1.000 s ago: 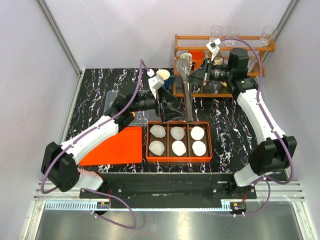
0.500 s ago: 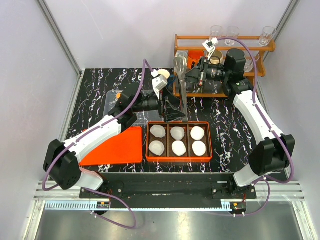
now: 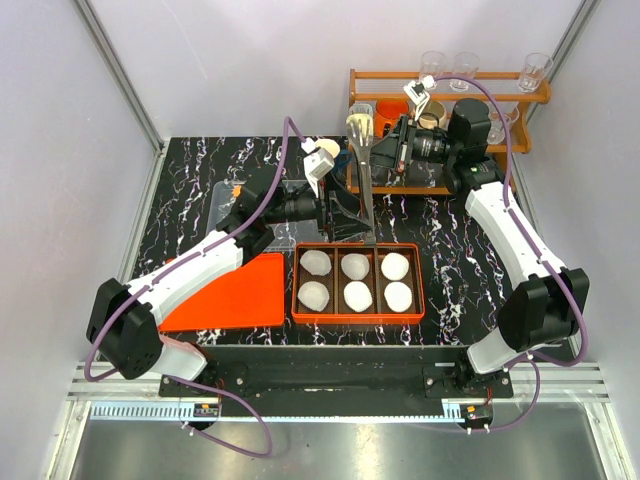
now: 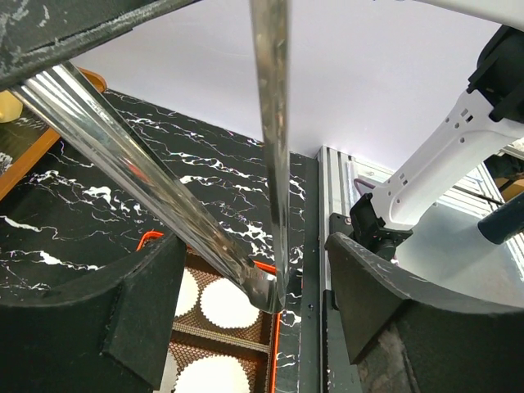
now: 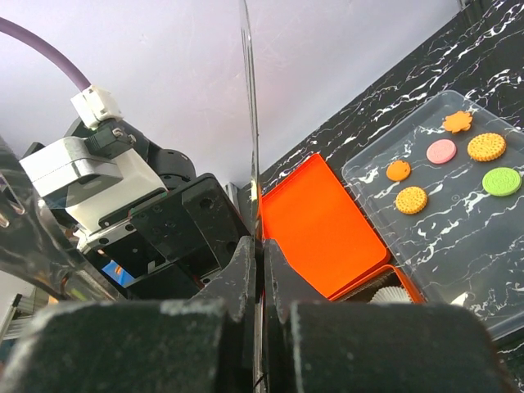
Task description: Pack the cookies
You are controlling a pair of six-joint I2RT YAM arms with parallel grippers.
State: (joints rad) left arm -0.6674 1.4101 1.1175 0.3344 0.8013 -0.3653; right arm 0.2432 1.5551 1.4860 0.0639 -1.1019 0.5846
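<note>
Six cookies: unpacked
Right fingers: clamped on tongs
Left fingers: apart around tongs; to be closed squarely

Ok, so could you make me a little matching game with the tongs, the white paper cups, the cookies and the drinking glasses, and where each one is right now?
Things:
1. tongs
2. paper liners
3. cookies
4. glasses

Places:
A. on the clear tray
B. on the wooden rack
C. clamped in the right gripper
D. in the compartments of the orange box

Pairs: 1-C, 2-D, 3-A, 4-B.
</note>
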